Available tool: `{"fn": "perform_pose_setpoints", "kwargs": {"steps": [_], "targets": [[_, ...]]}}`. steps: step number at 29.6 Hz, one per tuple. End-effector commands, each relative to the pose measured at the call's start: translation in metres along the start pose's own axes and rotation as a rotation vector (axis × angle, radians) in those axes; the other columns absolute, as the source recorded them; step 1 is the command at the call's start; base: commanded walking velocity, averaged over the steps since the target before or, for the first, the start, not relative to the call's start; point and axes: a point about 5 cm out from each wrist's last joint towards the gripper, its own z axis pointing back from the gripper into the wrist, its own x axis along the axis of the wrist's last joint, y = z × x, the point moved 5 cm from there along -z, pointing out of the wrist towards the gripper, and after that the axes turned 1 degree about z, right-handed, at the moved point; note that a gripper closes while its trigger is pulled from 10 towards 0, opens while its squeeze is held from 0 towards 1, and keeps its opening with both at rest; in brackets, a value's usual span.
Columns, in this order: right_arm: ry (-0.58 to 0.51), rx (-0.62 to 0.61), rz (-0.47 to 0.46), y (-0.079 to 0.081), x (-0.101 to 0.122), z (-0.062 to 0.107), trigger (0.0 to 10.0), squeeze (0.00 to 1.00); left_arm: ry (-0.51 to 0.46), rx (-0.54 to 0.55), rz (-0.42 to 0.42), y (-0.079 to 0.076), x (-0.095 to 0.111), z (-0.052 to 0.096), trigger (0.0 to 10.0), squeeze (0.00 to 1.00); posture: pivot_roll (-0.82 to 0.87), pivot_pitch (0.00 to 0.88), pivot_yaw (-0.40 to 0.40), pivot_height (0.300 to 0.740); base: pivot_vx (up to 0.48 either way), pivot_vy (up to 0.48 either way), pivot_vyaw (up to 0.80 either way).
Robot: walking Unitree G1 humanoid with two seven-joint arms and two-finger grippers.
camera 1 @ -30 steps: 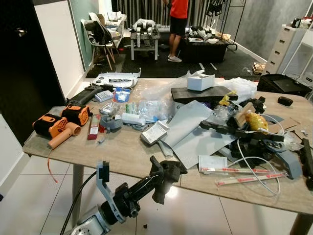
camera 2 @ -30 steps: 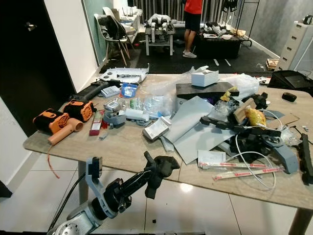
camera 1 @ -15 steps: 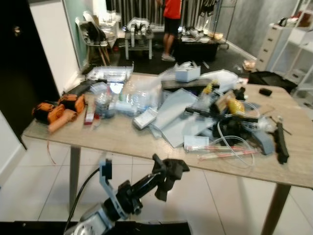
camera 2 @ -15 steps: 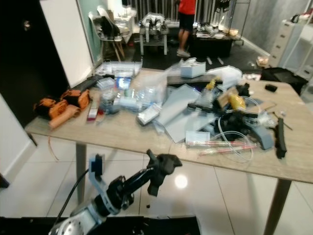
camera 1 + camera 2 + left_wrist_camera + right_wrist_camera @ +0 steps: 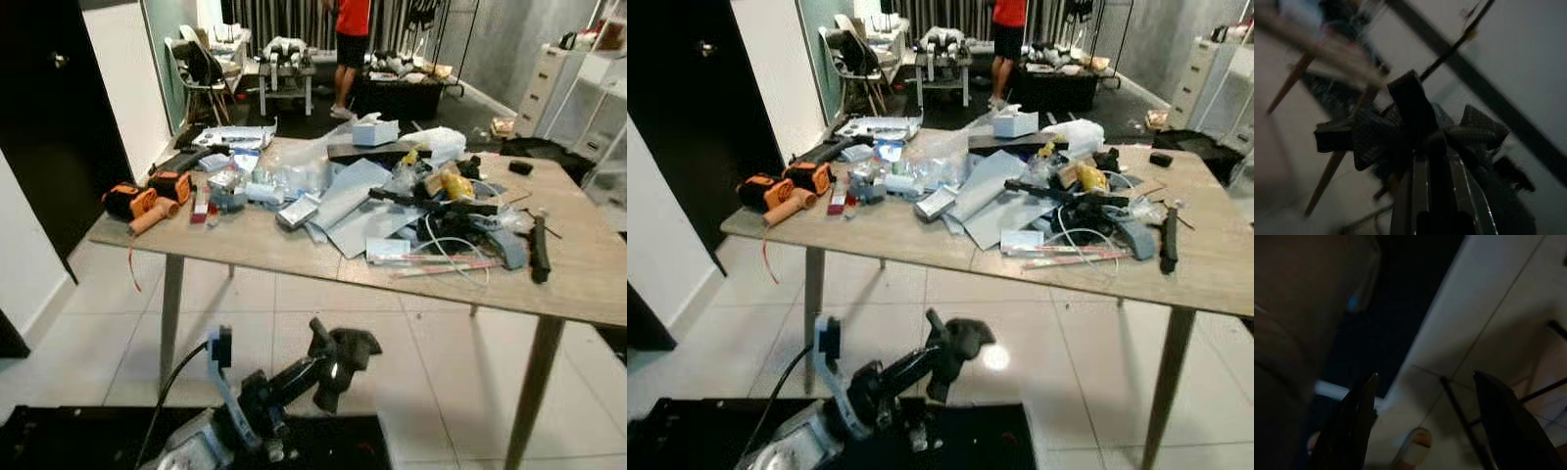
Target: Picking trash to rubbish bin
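Note:
My left gripper (image 5: 336,358) is held low in front of me, over the tiled floor and short of the table's near edge. It is shut on a crumpled black piece of trash (image 5: 345,351) with a woven texture, which in the left wrist view (image 5: 1369,139) bulges out on both sides of the fingers. On the wooden table (image 5: 245,245) lies a clutter of loose things: grey sheets (image 5: 358,201), clear plastic bags (image 5: 294,176), a white packet (image 5: 389,250). In the dark right wrist view my right gripper (image 5: 1430,418) is open over the floor, with nothing between its fingers.
Orange tools (image 5: 147,201) lie at the table's left end. A black tangle with white cables (image 5: 460,211) and a black bar (image 5: 538,250) lie on its right. A white box (image 5: 375,130) sits at the back. Behind stand a person in red (image 5: 353,20), a chair (image 5: 201,64) and white drawers (image 5: 549,88).
The camera has pulled back from the table, so the table now looks farther and smaller. My left gripper stays shut on the black piece, still low in front.

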Motion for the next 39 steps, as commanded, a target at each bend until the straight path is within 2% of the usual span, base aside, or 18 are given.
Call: {"fn": "perform_pose_setpoints", "kwargs": {"steps": [1, 3, 4, 7, 8, 12, 15, 17, 20, 28, 39], "targets": [[0.004, 0.004, -0.001, 0.002, -0.001, 0.0, 10.0, 0.0, 0.063, 0.059, -0.025, 0.011, -0.013, 0.004, 10.0, 0.0, -0.1, 0.104, 0.019, 0.74, 0.0, 0.0, 0.0], [0.005, 0.004, -0.004, 0.002, -0.002, 0.0, 10.0, 0.0, 0.13, 0.168, -0.033, 0.029, -0.029, 0.013, 10.0, 0.0, -0.1, 0.106, 0.018, 0.74, 0.0, 0.0, 0.0], [0.005, 0.004, -0.004, 0.002, -0.002, 0.0, 10.0, 0.0, 0.13, 0.168, -0.033, 0.029, -0.029, 0.013, 10.0, 0.0, -0.1, 0.106, 0.018, 0.74, 0.0, 0.0, 0.0], [0.014, 0.005, 0.006, 0.002, -0.004, 0.0, 10.0, 0.0, 0.195, 0.361, -0.02, 0.056, -0.049, 0.032, 10.0, 0.0, -0.1, 0.108, 0.017, 0.74, 0.0, 0.0, -0.27], [0.014, 0.005, 0.006, 0.002, -0.004, 0.0, 10.0, 0.0, 0.195, 0.361, -0.02, 0.056, -0.049, 0.032, 10.0, 0.0, -0.1, 0.108, 0.017, 0.74, 0.0, 0.0, -0.8], [0.017, 0.003, 0.002, 0.002, -0.004, 0.0, 10.0, 0.0, 0.222, 0.509, 0.001, 0.073, -0.063, 0.051, 10.0, 0.0, -0.1, 0.108, 0.019, 0.74, 0.0, 0.0, -0.79], [0.018, 0.002, 0.001, 0.002, -0.005, 0.0, 10.0, 0.0, 0.233, 0.564, 0.014, 0.079, -0.069, 0.059, 10.0, 0.0, -0.1, 0.108, 0.019, 0.74, 0.0, 0.0, -0.79], [0.019, -0.001, 0.003, 0.001, -0.005, 0.0, 10.0, 0.0, 0.258, 0.654, 0.024, 0.087, -0.077, 0.073, 10.0, 0.0, -0.1, 0.108, 0.019, 0.74, 0.0, 0.0, -0.79], [0.021, -0.002, 0.006, 0.001, -0.005, 0.0, 10.0, 0.0, 0.249, 0.711, 0.037, 0.092, -0.08, 0.081, 10.0, 0.0, -0.1, 0.108, 0.019, 0.74, 0.0, 0.0, -0.79], [0.03, -0.008, 0.017, -0.001, -0.007, 0.0, 10.0, 0.0, 0.238, 0.731, 0.033, 0.095, -0.079, 0.084, 10.0, 0.0, -0.1, 0.102, 0.02, 0.74, 0.0, 0.0, -0.78], [0.026, -0.014, 0.02, -0.003, -0.004, 0.0, 10.0, 0.0, 0.233, 0.698, 0.021, 0.095, -0.077, 0.072, 10.0, 0.0, -0.1, 0.093, 0.024, 0.74, 0.0, 0.0, -0.78]]}}
